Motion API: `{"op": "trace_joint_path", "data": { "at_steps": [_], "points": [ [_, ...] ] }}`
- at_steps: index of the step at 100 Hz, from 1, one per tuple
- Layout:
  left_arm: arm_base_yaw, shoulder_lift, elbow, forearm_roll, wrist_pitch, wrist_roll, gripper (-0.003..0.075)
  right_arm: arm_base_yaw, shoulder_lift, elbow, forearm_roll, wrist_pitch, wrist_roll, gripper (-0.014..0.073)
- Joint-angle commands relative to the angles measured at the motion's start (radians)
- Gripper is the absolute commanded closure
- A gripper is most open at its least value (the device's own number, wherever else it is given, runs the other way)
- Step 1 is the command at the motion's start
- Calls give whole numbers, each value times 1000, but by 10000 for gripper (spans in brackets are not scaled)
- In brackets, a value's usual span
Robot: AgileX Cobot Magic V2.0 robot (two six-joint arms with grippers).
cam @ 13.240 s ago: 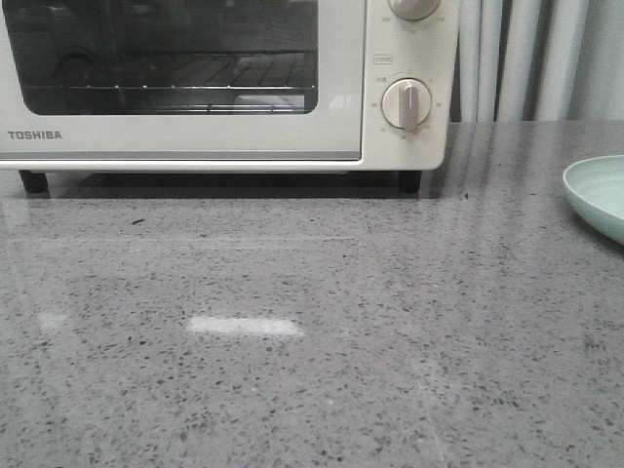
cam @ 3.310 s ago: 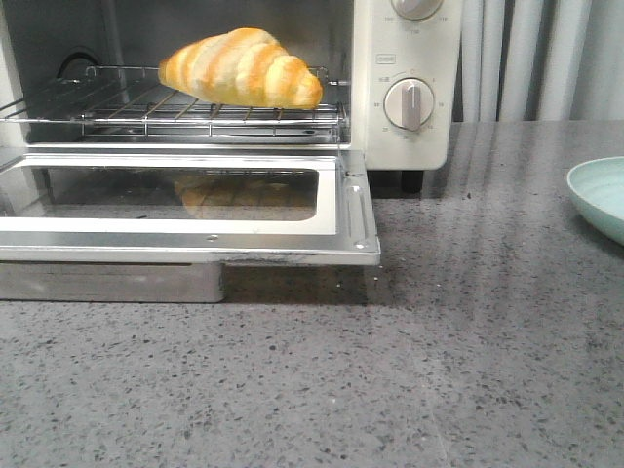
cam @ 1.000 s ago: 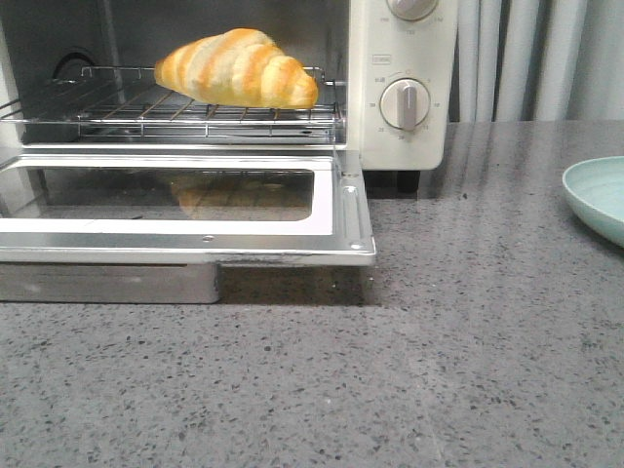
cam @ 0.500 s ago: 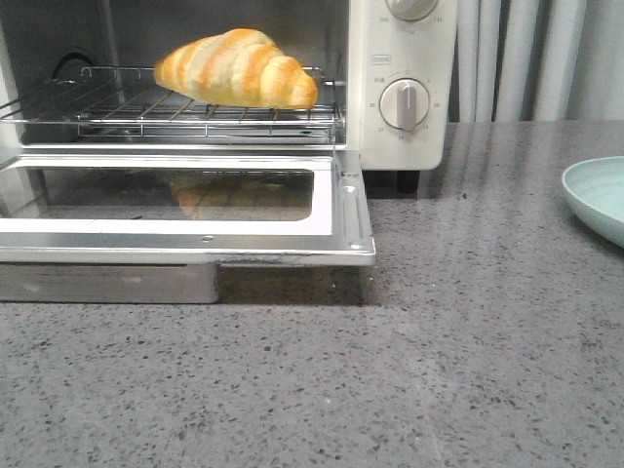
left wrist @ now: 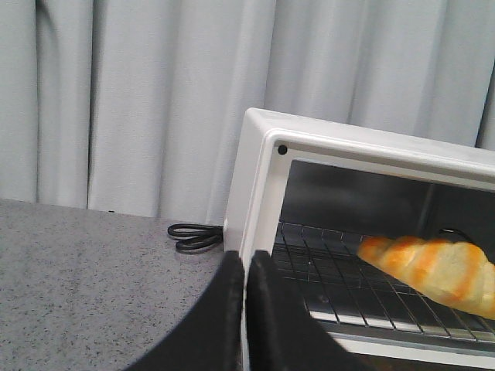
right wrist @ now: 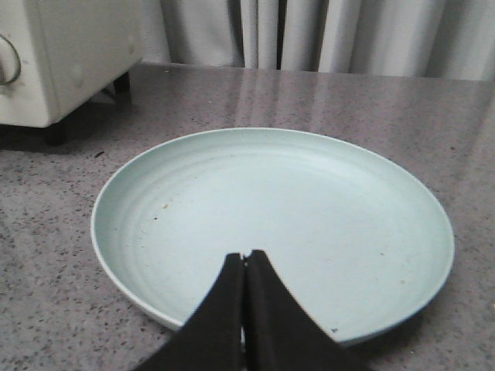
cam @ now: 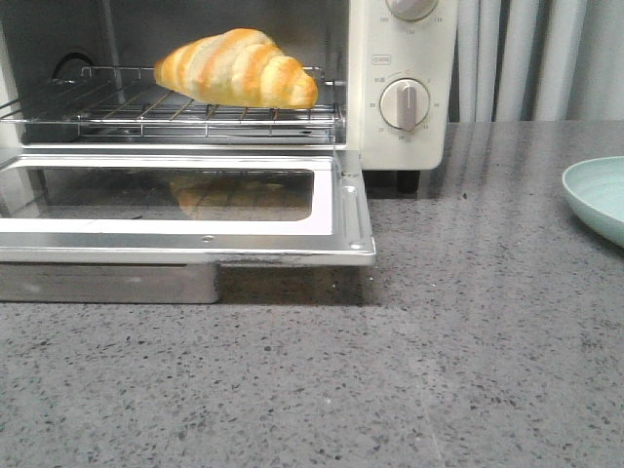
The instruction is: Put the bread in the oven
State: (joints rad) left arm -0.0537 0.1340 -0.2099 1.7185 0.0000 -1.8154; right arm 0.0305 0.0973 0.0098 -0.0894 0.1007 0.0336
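From the front, the oven stands at the back left of the grey speckled counter with its glass door dropped flat. The bread lies on the wire rack inside, toward the right side of the cavity, and its reflection shows in the door glass below. A pale green plate sits at the counter's right edge, well apart from the oven. No arm or claw shows in this view.

From the left wrist, the left gripper has its two black fingers pressed together with nothing between them. It hangs just outside the oven's front corner post. The bread sits on the rack deeper in and off to the side of the fingertips, clearly apart from them. A black cord lies coiled on the counter by the oven's outer wall, with grey curtains behind.

From the right wrist, the right gripper is likewise closed tight and holds nothing. It hovers over the near rim of the plate, which has only a few crumbs on it. A corner of the oven shows beyond the plate; the bread is out of sight here.
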Motion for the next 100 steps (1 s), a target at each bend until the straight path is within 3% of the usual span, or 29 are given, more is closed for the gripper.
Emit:
{"op": "trace_joint_path", "data": {
  "at_steps": [1,22,52,79,100],
  "points": [
    [0,14,-28,-12,8,0,741,-28,-32,1,3,-21,-11,670],
    [0,14,-28,-12,8,0,741,-69,-129,11,-43,96,-11,670],
    [0,14,-28,-12,8,0,741,-69,-127,11,-47,206,-11,670],
    [0,14,-28,-12,8,0,741,-69,-127,11,-34,210,-24,670],
    [0,14,-28,-12,8,0,741,-69,-127,11,41,210,-135,670]
  ]
}}
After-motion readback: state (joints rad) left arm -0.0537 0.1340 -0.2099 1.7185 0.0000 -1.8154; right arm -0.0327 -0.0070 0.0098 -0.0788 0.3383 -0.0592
